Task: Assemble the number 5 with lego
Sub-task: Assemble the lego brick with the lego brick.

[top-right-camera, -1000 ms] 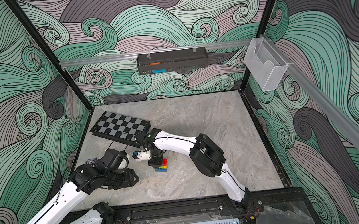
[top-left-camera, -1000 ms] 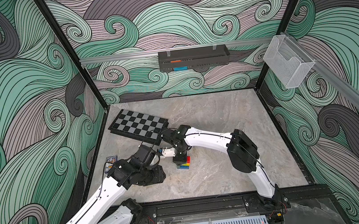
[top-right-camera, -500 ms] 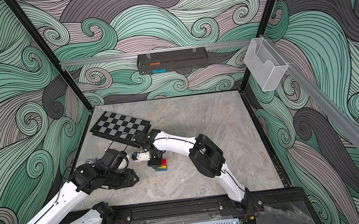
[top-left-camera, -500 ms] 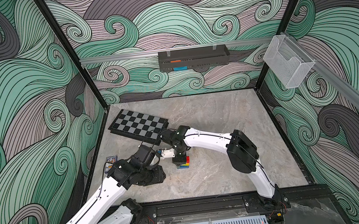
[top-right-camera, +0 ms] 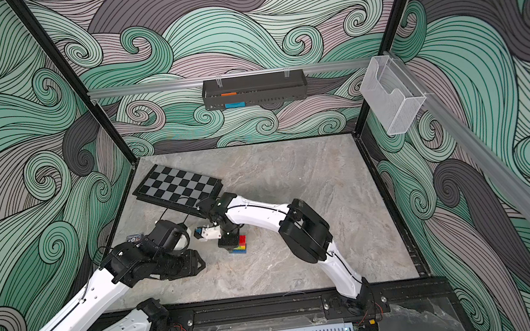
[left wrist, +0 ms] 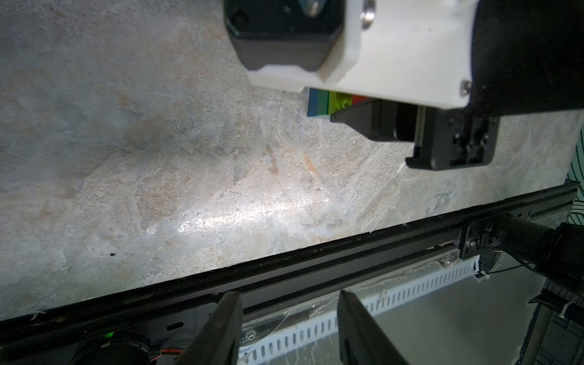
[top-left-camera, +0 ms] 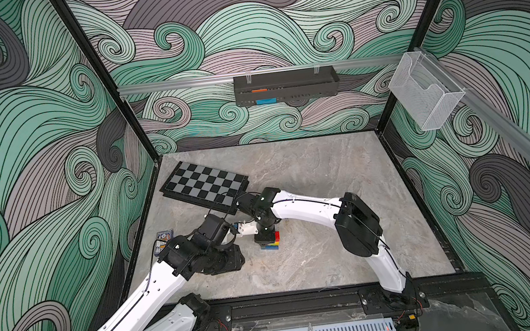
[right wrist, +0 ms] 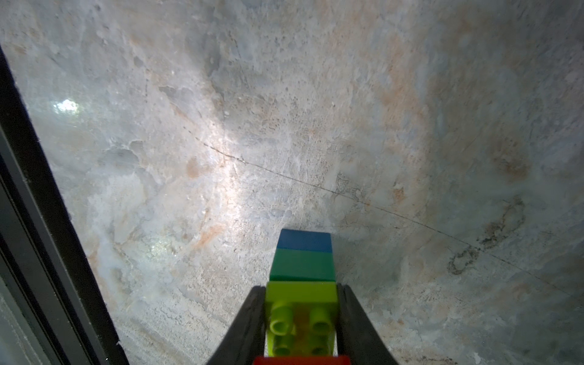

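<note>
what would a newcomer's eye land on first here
The bright lego stack, red down to blue, stands out mid-tabletop, clamped in the right gripper's jaws. Next comes the chessboard in the far left corner, set against swirl-patterned walls.

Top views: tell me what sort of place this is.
Probably a robot test cell: swirl-printed wall panels on black frame posts, a grey marble-look tabletop, a white left arm and right arm on a black front rail.
</note>
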